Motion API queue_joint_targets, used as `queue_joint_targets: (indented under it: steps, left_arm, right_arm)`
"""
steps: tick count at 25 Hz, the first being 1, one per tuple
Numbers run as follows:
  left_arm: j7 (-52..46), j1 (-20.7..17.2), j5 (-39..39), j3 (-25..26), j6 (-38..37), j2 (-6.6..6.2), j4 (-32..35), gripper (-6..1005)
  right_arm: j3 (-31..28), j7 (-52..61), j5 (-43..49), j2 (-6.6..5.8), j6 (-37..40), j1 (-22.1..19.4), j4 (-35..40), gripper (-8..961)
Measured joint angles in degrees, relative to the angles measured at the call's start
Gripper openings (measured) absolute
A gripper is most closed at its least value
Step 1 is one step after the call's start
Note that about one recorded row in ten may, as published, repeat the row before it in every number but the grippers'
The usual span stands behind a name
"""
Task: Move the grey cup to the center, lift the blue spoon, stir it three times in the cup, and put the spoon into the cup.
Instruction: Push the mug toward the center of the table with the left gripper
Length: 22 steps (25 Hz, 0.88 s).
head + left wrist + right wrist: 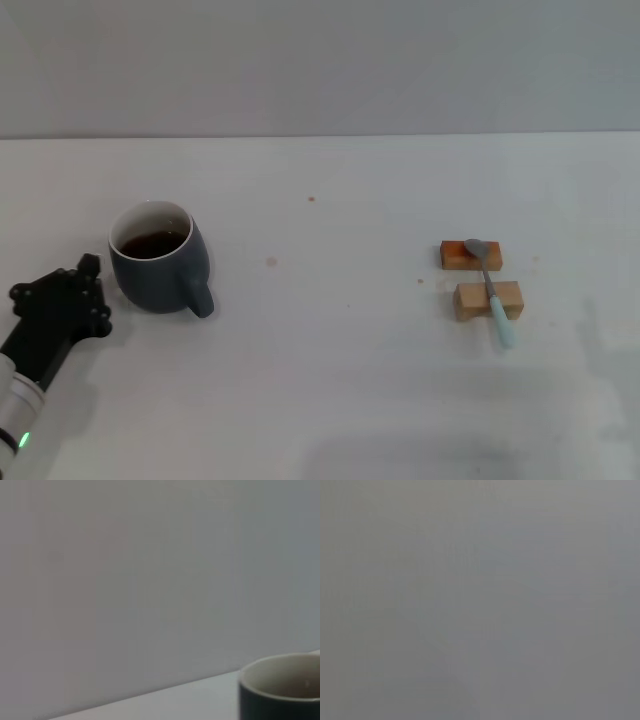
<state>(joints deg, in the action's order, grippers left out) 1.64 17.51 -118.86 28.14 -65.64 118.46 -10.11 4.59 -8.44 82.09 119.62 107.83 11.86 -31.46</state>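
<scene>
— Spill risk first: grey cup (157, 258) sits on the counter (330, 360) at the robot's left, well off centre, holding dark liquid fairly high under the rim. Handle points toward the robot and a little right.

— And left tool (62, 300)?

— Low on the counter just beside the cup's left flank, apart from it. Fingers dark against a dark body; they are closed. Nothing gripped, by the look of it.

— Likely failures, then?

— Probably three. Knocking the cup's wall on approach, so slopping liquid. Dragging it too fast toward centre, same result. Pinching a rounded glazed wall off-axis, so twisting or slipping out.

— Blue spoon (489, 290)?

— Far right, bridged across two wooden blocks (480, 277), bowl on the farther block, pale handle overhanging the nearer one toward the robot. Raised, so easy to get under, but slim; could roll off or drag a block along if nudged sideways.

— Right tool?

— Not visible anywhere. Right wrist view gives only flat grey.

— Anything in the left wrist view missing from the head view?

— Cup rim (280, 672) side-on, close, white inside, confirming low height and nearness. No liquid, handle or spoon there; head view alone supplies those.
</scene>
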Motion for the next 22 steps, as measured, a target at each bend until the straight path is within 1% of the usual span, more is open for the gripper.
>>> queue_joint_targets:
  steps: [4, 9, 12, 13, 18, 22]
  left_arm:
    - [0.01, 0.28, 0.09, 0.96, 0.01, -0.10, 1.05, -2]
    - [0.03, 2.51, 0.10, 1.91, 0.47, -0.13, 2.42, -2]
    - [0.03, 3.50, 0.04, 1.92, 0.87, -0.04, 2.78, -2]
    - [0.04, 4.27, -0.15, 1.76, 1.70, -0.03, 2.84, -2]
    - [0.04, 5.66, -0.31, 1.25, 4.12, 0.07, 2.74, -2]
    - [0.04, 5.80, -0.36, 0.44, 4.45, 0.11, 2.29, -2]
  right_arm:
    - [0.25, 0.00, 0.00, 0.00, 0.12, -0.06, -0.01, 740]
    - [0.46, 0.00, 0.00, 0.00, 0.42, -0.05, 0.00, 740]
    - [0.48, 0.00, 0.00, 0.00, 0.54, -0.04, 0.00, 740]
    - [0.51, 0.00, 0.00, 0.00, 0.63, -0.02, 0.04, 740]
    - [0.51, 0.00, 0.00, 0.00, 0.65, 0.00, 0.09, 740]
    - [0.51, 0.00, 0.00, 0.00, 0.66, 0.00, 0.09, 739]
